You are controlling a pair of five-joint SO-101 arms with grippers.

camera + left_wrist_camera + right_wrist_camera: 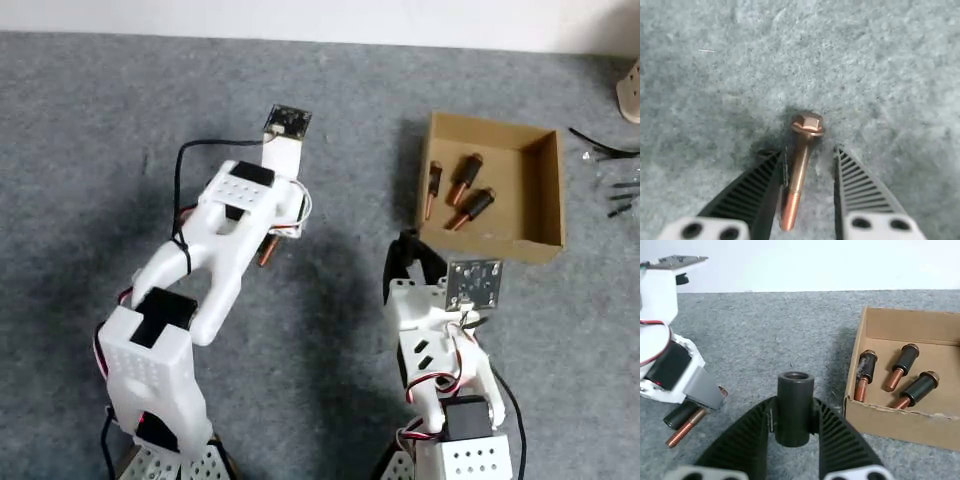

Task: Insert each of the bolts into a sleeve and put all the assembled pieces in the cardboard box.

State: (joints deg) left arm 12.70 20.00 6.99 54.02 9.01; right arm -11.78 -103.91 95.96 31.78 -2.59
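A copper bolt (807, 124) lies on the grey carpet between the fingers of my left gripper (807, 152), which is open. The bolt rests against one finger, with a gap to the other. The high view shows this bolt (267, 251) under the left gripper (272, 243), left of centre. My right gripper (795, 410) is shut on a black sleeve (795, 387), held upright with its bore facing up. In the high view the right gripper (405, 262) is just off the near left corner of the cardboard box (490, 245). Three assembled pieces (462, 190) lie inside the box.
The left arm (665, 365) and the bolt (684, 428) appear in the right wrist view, across the carpet from the box (900, 422). Black loose parts (612, 185) lie right of the box. A white object (630, 92) sits at the far right edge.
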